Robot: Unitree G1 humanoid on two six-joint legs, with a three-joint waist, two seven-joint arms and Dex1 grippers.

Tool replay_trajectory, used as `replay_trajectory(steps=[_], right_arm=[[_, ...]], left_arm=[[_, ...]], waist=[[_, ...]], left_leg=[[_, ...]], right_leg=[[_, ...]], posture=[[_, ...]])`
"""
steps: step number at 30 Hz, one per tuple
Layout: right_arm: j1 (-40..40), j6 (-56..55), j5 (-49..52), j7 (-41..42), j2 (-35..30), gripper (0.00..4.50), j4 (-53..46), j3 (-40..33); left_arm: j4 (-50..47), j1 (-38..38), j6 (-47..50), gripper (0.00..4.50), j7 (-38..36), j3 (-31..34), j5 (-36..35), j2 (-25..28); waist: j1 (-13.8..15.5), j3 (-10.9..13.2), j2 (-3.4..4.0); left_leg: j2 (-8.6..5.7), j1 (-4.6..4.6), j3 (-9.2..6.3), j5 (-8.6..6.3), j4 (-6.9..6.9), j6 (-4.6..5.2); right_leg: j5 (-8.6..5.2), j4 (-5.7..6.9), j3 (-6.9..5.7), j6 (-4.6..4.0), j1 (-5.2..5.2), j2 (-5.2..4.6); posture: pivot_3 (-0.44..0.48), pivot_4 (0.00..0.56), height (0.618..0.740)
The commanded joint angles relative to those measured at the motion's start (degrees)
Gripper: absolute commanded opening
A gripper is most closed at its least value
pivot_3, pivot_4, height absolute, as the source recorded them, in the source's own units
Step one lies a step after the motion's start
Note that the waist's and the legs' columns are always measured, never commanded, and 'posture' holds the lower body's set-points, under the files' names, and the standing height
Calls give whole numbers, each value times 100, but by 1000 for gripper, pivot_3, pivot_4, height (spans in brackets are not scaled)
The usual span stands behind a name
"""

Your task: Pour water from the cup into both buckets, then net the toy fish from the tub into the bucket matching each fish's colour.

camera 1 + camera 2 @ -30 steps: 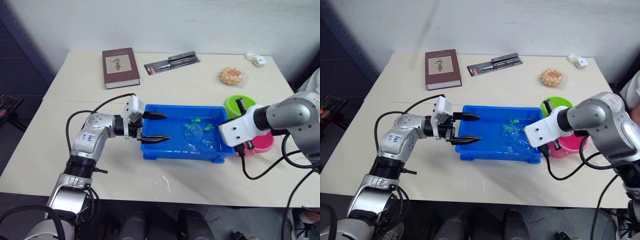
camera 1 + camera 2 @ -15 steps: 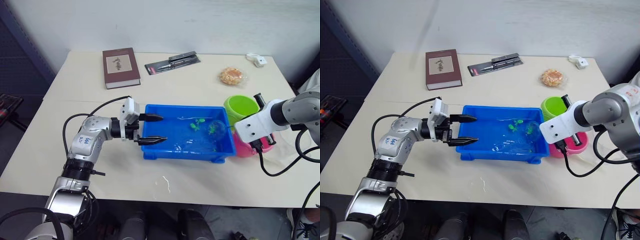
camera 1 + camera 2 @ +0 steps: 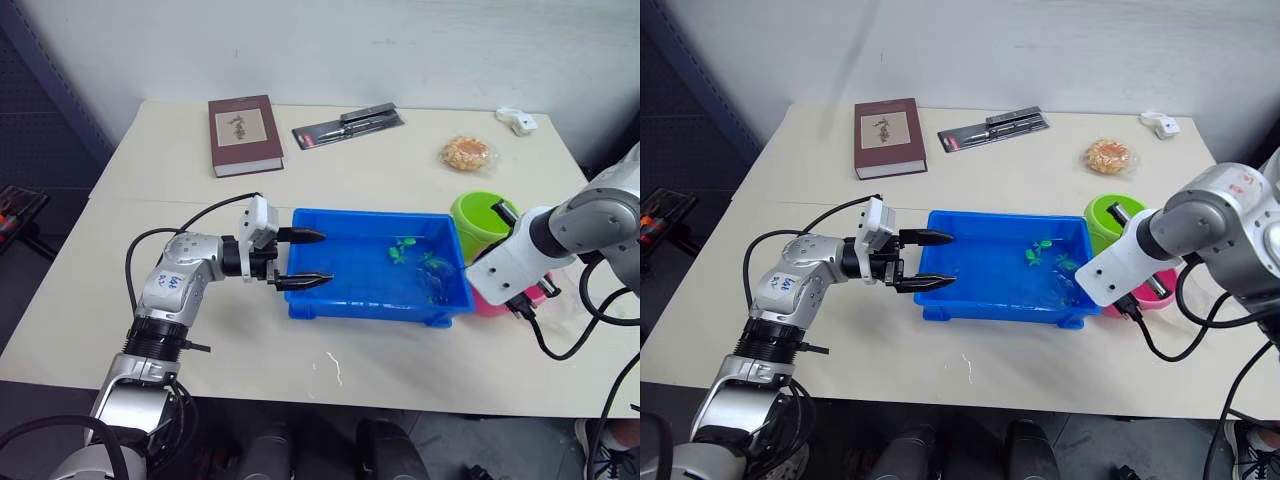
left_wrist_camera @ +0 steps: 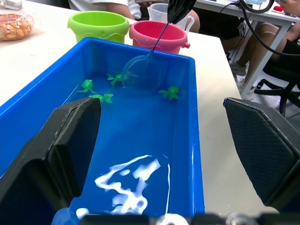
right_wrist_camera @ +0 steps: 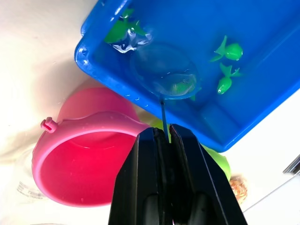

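The blue tub [image 3: 340, 300] holds water and several green toy fish [image 3: 403, 248]. My left gripper [image 3: 312, 258] is open at the tub's left end, its fingers [image 4: 70, 136] reaching in over the wall. My right gripper [image 5: 163, 133] is shut on the thin stick of the net [image 5: 164, 70], above the tub's right end. The net's hoop [image 4: 140, 75] is low in the tub among the fish; a green shape shows through the mesh. The green bucket [image 3: 480, 215] and pink bucket [image 4: 157, 35] stand just beyond that end. The clear cup [image 4: 157, 8] stands to the right of the pink bucket.
At the table's far side lie a brown book [image 3: 244, 133], a packaged pen set [image 3: 347, 125], a wrapped snack [image 3: 466, 152] and a small white object [image 3: 517, 120]. People sit beyond the table's right end [image 4: 225, 23]. My right arm covers most of the pink bucket.
My right gripper has carried the net from the middle of the tub to its right end. My left gripper drew back slightly toward the left wall and stayed open.
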Motion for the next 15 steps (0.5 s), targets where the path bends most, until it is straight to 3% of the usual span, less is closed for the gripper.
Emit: replay_trajectory(steps=[1, 15], right_arm=[[-323, -113, 174, 473, -135, 0, 21, 126], [-234, 402, 984, 473, -405, 0, -204, 497]], left_arm=[[-131, 71, -73, 4488, -16, 114, -109, -12], [-338, 209, -16, 4488, 110, 169, -165, -28]], waist=[[-6, 0, 0], [-13, 0, 0]], left_leg=[[0, 0, 0, 0, 0, 0], [3, 0, -2, -1, 0, -1]], right_leg=[[0, 0, 0, 0, 0, 0], [0, 0, -1, 0, 0, 1]], posture=[[0, 150, 738], [0, 150, 738]])
